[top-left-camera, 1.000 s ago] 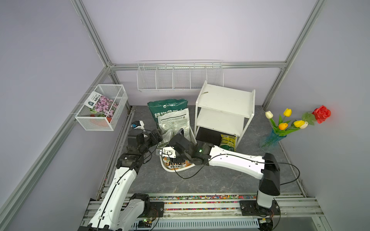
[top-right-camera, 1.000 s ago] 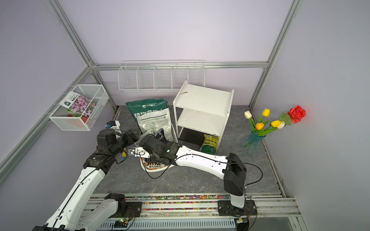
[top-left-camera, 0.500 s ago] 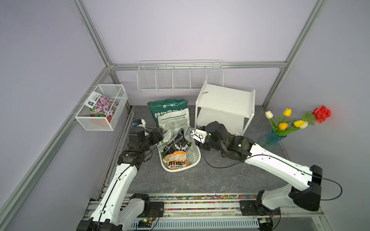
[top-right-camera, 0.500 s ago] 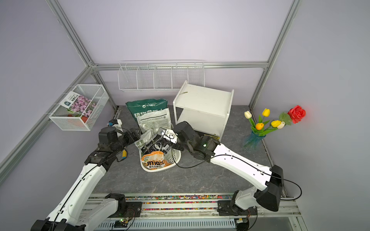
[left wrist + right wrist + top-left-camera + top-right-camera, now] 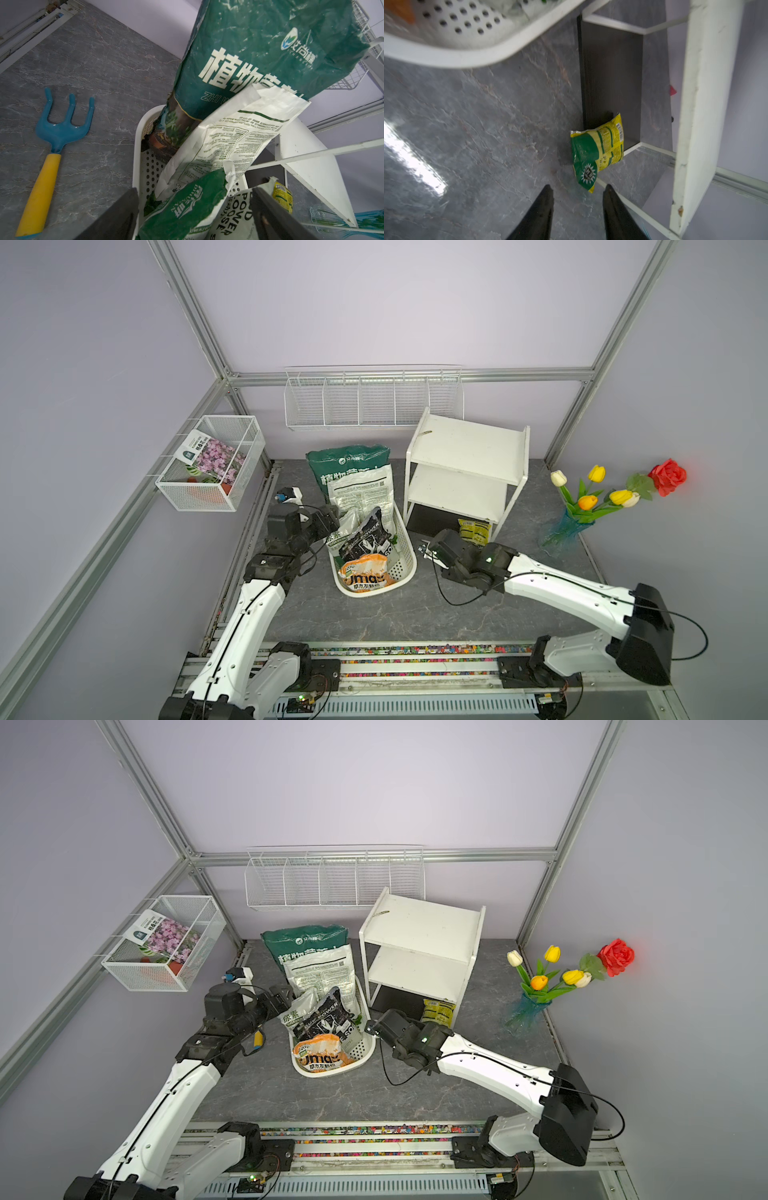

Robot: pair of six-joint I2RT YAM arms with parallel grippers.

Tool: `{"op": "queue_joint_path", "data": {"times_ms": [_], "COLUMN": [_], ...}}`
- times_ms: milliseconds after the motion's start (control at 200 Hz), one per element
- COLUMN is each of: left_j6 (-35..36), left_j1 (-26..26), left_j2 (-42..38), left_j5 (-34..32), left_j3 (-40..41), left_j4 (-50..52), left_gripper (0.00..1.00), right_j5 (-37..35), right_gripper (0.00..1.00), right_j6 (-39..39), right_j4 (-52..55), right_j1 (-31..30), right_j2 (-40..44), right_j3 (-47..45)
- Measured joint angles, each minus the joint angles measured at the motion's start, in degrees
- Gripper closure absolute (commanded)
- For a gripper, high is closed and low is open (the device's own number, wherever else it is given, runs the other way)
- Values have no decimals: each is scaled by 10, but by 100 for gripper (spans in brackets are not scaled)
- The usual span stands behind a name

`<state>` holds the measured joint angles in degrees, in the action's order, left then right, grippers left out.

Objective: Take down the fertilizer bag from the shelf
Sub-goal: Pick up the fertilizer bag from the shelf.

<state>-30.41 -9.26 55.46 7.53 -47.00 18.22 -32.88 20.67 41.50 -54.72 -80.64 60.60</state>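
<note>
The crinkly yellow-green fertilizer bag (image 5: pixel 597 153) slumped against the shelf's (image 5: pixel 465 448) dark bottom board, partly on the marbled grey desk (image 5: pixel 477 124). The right pincer (image 5: pixel 578 188) hovered near it, tapered black jaws narrowly parted (holding nothing); the left pincer (image 5: pixel 193 190) gaped wide over crumpled bags (image 5: pixel 182 209) in a perforated basket (image 5: pixel 137 133).

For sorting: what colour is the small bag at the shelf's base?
Bag: yellow and green; best in right wrist view.

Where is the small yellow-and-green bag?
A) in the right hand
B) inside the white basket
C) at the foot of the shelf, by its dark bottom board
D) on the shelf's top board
C: the yellow-and-green bag sits at the edge of the shelf's dark bottom board, and the right hand is open, short of it.
</note>
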Motion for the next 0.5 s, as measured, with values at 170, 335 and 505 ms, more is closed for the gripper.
{"op": "queue_joint_path", "data": {"times_ms": [170,335,505], "left_j6": [-4,-8,-9], "left_j1": [0,0,0], "left_j2": [0,0,0], "left_j5": [0,0,0], "left_j3": [0,0,0], "left_j4": [1,1,1], "left_gripper": [13,13,13], "right_j5": [-28,-47,-67], "right_gripper": [58,58,55], "right_j6": [-4,8,17], "right_j4": [11,-2,-24], "right_j1": [1,12,35], "right_j2": [-59,-72,-106], "right_j3": [-9,-46,-61]}}
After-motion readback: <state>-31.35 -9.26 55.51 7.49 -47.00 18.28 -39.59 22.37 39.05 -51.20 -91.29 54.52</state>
